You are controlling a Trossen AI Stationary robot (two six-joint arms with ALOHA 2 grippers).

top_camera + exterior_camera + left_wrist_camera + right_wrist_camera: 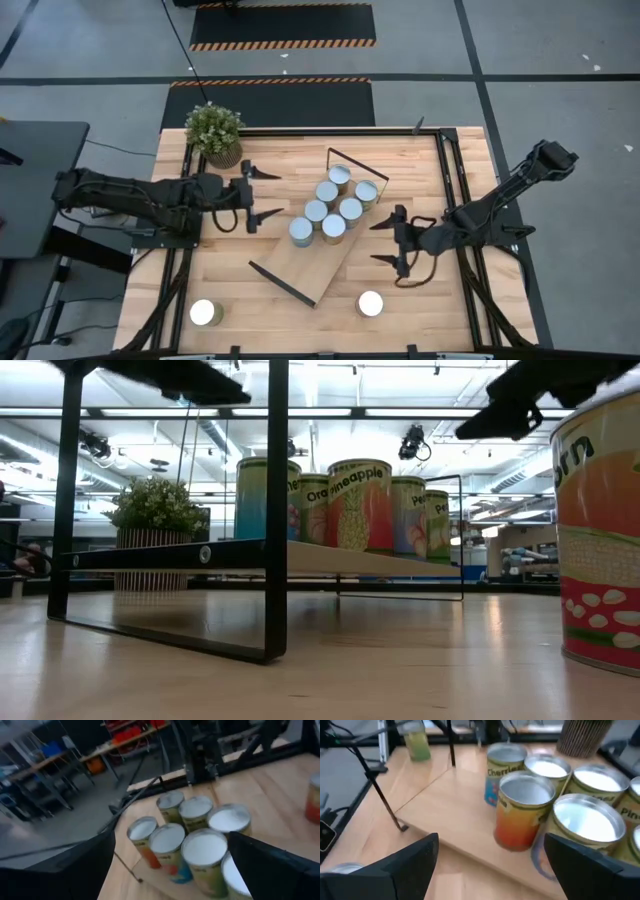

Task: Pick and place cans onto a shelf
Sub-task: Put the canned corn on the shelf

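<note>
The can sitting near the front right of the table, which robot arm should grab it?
Probably the right one. Its open, empty end effector hangs close to that can. The left end effector is across the shelf, farther away.

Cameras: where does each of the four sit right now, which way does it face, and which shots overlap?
High view: overhead, straight down on the shelf, seven cans on it, two cans on the table; shows both arms, left tool and right tool open.
Low view: tabletop height, level across the shelf into the room; arms show as dark shapes at the top.
Left wrist view: past its own fingers at the cans.
Right wrist view: past its own fingers at the cans and shelf.
All four share the can cluster.
</note>
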